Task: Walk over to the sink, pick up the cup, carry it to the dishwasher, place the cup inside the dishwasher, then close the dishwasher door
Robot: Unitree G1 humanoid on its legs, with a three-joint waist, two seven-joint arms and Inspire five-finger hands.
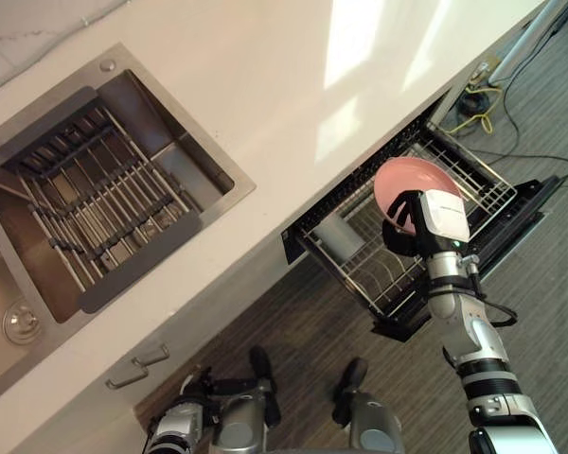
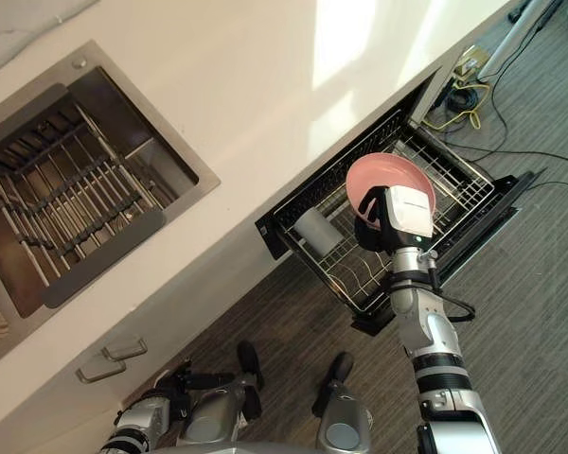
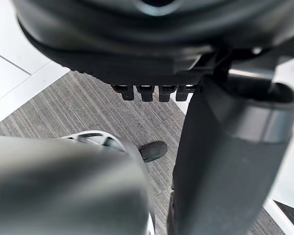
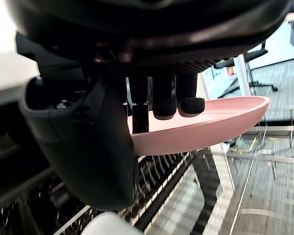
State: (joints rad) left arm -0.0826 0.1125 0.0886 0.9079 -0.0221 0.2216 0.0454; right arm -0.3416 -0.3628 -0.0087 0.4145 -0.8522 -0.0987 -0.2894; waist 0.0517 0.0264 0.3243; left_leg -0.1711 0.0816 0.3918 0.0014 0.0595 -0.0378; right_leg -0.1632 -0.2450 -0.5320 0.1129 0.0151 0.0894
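The sink [image 1: 211,176] at far left holds a dark drying rack [image 1: 95,194] and no cup that I can see, so pickup and carry look finished. The left hand [image 2: 189,382] hangs low by the cabinet front, and it is open. Right of it, under the counter [image 1: 293,85], the dishwasher basket [image 1: 469,175] is pulled out. A pale cup [image 1: 339,236] already lies at its near-left corner. Further right, the right hand [image 1: 424,225] hovers above the basket, clamped on a pink plate [image 1: 402,180] rather than a cup. Its fingers [image 4: 164,100] curl over the rim with the thumb beneath. The plate is tilted and clear of the wires. The door [image 1: 525,208] is open. Judged from this, placing is under way. What is left is lowering the plate in, letting go, pulling back and shutting the door.
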